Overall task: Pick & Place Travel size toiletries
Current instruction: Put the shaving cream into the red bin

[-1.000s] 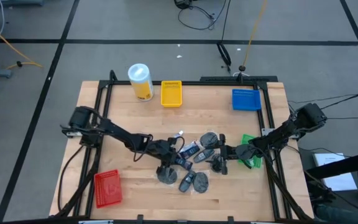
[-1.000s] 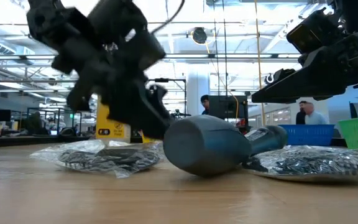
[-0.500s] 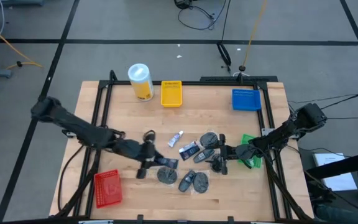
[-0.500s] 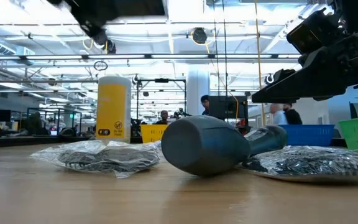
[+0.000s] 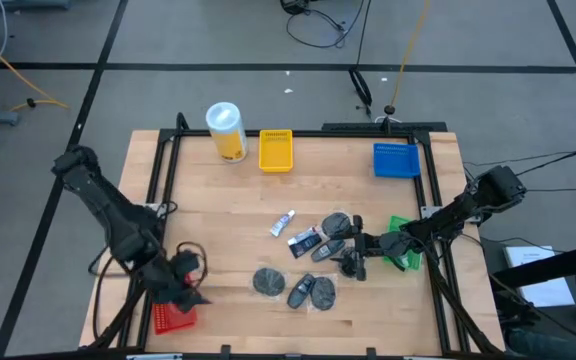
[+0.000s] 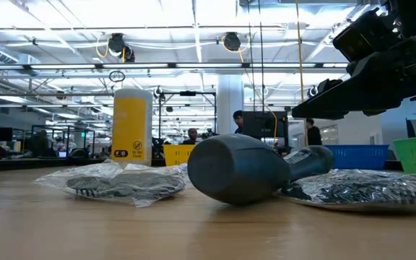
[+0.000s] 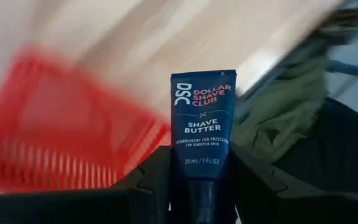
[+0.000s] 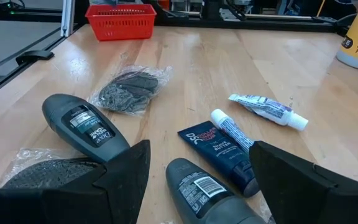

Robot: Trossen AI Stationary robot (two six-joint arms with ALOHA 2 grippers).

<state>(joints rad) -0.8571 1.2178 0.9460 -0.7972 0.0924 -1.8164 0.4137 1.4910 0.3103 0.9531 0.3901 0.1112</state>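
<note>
My left gripper (image 5: 182, 290) is at the table's near left corner, over the red tray (image 5: 172, 312), shut on a dark blue Shave Butter tube (image 7: 202, 118). The other toiletries lie in a loose pile at mid-table: a white tube with a blue end (image 5: 284, 223), a dark blue pack (image 5: 306, 241), dark grey bottles (image 8: 82, 124) and bagged dark discs (image 5: 268, 281). My right gripper (image 5: 353, 262) hangs open at the pile's right side, touching nothing. In the low view a dark grey bottle (image 6: 244, 167) lies on its side beside a bagged disc (image 6: 121, 184). My left gripper pinches the dark blue tube at its narrow cap end (image 7: 201, 190) between the two fingers (image 7: 157, 180). The tube lies along the fingers, and its flat printed end sticks out past them. It is lifted clear above the red tray (image 7: 61, 143).
A yellow canister (image 5: 226, 130), a yellow tray (image 5: 276, 150) and a blue tray (image 5: 396, 160) stand along the far edge. A green tray (image 5: 404, 246) sits at the right edge under my right arm. Bare wood lies between the pile and the red tray.
My left gripper has left the pile at mid-table and swung toward the near left corner, carrying the dark blue tube to above the red tray. It has gone out of the low view. The rest of the pile has stayed put.
</note>
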